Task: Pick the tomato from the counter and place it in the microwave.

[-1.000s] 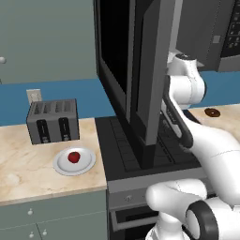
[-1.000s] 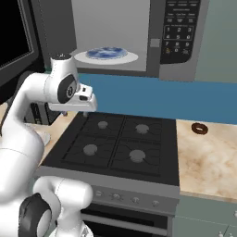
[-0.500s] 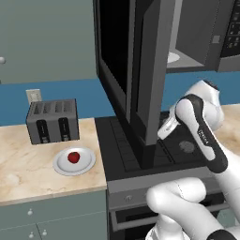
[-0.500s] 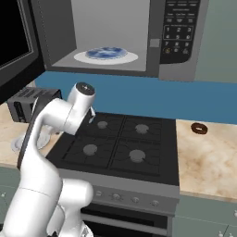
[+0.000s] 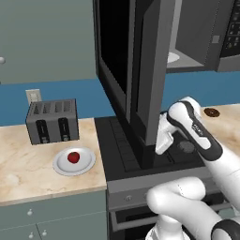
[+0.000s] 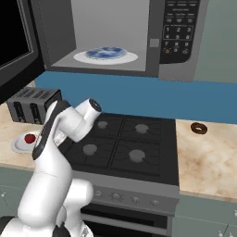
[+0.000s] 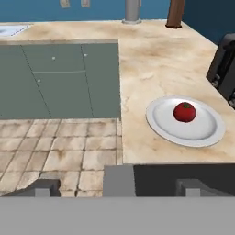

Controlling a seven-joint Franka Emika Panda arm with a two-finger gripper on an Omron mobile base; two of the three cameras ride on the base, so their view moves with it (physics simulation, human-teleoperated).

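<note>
- The tomato (image 5: 73,157) sits on a white plate (image 5: 86,165) on the surface (image 5: 28,164), in front of the toaster (image 5: 51,120).
- The microwave (image 6: 139,32) stands open above the stove (image 6: 134,148); its door (image 5: 136,70) is swung wide, and a blue-patterned plate (image 6: 105,55) lies inside.
- The end effector (image 7: 117,186) is low over the stove's left edge, fingers (image 7: 43,187) spread apart and empty, well apart from the tomato (image 7: 184,111).
- A donut (image 6: 199,127) lies on the surface right of the stove.

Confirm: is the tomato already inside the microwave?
No. The tomato sits on a white plate on the counter, beside the toaster; the microwave holds just a blue-patterned plate on its turntable.
</note>
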